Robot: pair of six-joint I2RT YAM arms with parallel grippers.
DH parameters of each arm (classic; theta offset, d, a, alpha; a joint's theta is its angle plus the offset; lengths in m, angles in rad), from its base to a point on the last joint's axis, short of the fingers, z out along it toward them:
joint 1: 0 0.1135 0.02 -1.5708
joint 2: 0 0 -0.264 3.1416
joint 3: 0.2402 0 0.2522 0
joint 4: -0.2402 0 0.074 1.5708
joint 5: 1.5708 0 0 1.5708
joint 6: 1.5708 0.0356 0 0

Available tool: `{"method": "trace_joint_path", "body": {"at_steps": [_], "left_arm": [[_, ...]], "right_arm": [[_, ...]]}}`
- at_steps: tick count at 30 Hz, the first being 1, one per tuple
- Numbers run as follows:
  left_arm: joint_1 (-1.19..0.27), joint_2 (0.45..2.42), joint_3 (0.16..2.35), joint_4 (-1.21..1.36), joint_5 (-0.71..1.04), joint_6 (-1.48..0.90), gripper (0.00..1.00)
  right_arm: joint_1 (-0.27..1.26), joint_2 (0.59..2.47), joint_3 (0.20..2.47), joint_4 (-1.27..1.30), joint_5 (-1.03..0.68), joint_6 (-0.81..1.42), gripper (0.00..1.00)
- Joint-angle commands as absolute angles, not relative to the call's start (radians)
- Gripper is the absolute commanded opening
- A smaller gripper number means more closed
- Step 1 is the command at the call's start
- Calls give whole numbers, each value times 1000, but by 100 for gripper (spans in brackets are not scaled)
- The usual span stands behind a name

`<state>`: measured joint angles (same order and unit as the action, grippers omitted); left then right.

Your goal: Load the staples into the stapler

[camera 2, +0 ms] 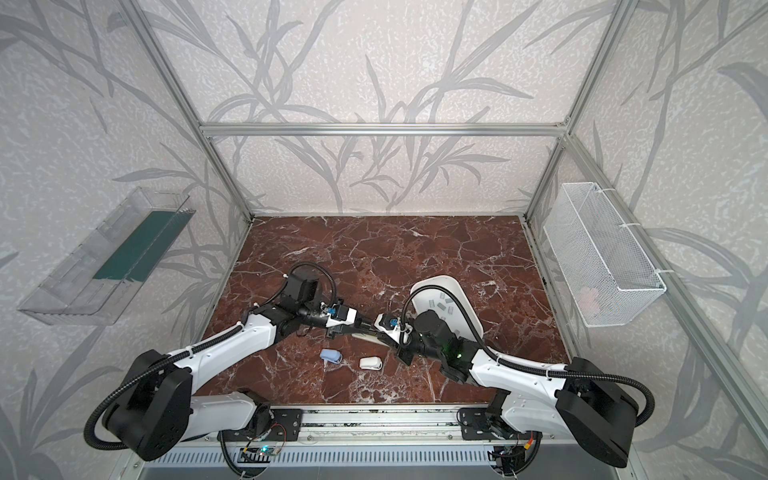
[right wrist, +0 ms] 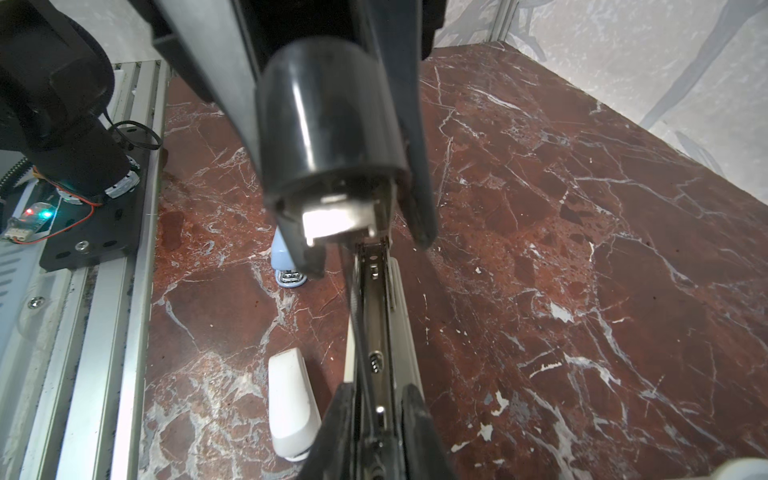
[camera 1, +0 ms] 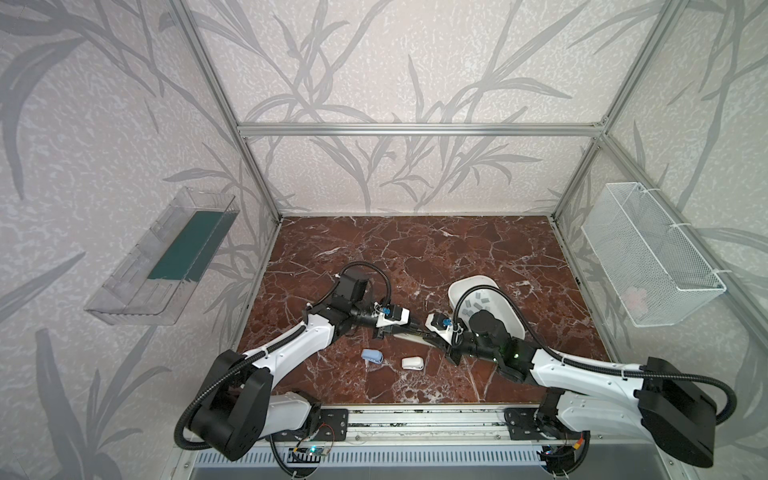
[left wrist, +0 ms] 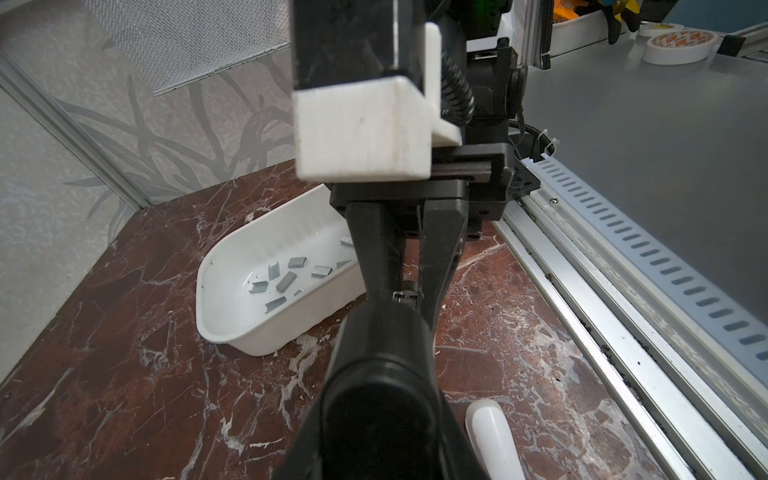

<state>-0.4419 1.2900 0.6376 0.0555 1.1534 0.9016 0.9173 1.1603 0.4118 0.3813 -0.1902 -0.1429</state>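
L gripper (right wrist: 368, 245): jaws are shut tight on the black lid of the stapler (right wrist: 328, 124). The lid is held lifted off the body, evidently so that the magazine (right wrist: 376, 291) is exposed for loading.

R gripper (right wrist: 378, 390): jaws are drawn nearly together, with the fingers (right wrist: 417, 419) set against either side of the magazine and white base, apparently to pin the body against the pull on the lid. Whether a strip is also pinched betw. the pads cannot be told; none is made out in the channel.

The grippers are set tip to tip, with the stapler spanned betw. them well above the tabletop (camera 1: 415, 257), clear of the top.

The staples (left wrist: 286, 280) are found loose in the white tray (left wrist: 266, 336), just behind and beside the R gripper, under its wrist, so within short reach for pick-up. A blue mini stapler (camera 1: 371, 355) and a white mini stapler (camera 1: 412, 363) are noted near both grippers on the arm-base side, untouched.

Assessment: opening step in hand; loading not yet done.
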Motion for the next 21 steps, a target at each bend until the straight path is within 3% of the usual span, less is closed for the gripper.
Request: {"method": "trace_joint_path", "body": {"at_steps": [1, 4, 8, 21], "left_arm": [[-396, 1295, 632, 322, 1095, 800, 19], [-391, 1315, 602, 464, 1032, 706, 32], [-388, 1349, 563, 624, 943, 633, 41], [-383, 1411, 578, 641, 819, 635, 44]], "right_arm": [[932, 1149, 362, 397, -102, -39, 0], [953, 1131, 334, 430, -72, -10, 0], [1000, 1114, 306, 474, -26, 13, 0], [1017, 1092, 263, 522, 140, 121, 0]]}}
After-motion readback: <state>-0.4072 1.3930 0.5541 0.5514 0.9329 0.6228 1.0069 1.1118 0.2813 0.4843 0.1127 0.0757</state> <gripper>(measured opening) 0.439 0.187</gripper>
